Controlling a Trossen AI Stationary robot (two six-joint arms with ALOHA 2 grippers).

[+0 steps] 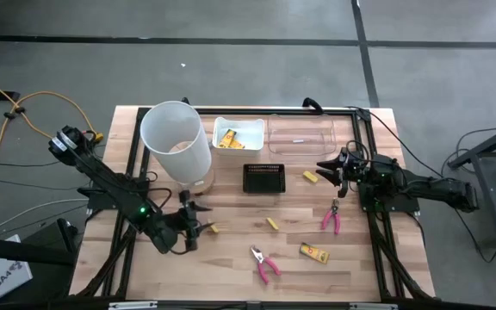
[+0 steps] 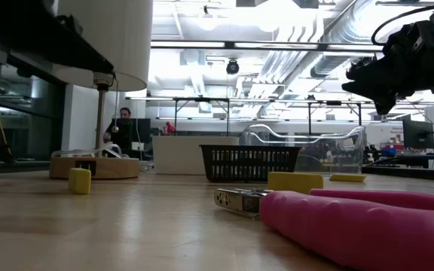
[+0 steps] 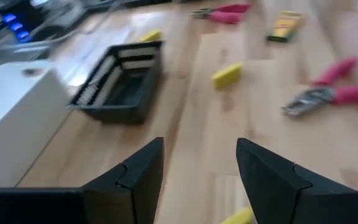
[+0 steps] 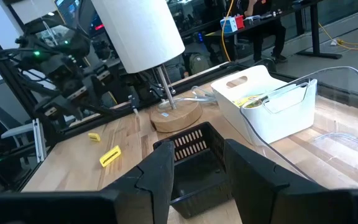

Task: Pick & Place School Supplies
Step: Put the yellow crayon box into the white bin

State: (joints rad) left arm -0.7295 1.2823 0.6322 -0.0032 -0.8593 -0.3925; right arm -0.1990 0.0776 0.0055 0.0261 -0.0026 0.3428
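My left gripper [image 1: 198, 226] hangs with jaws apart, empty, a small yellow block [image 1: 214, 229] just ahead. My right gripper [image 1: 329, 170] is parted too, holding nothing. Descending off-centre could nudge the block away.

Back row: a lamp [image 1: 177, 142] is standing left of a tub [image 1: 238, 136], with a tray [image 1: 301, 136] sitting on the right.
Middle: a basket [image 1: 263, 178] is lying before the tub.
Front: pliers [image 1: 264, 263] are lying left of a packet [image 1: 314, 252].
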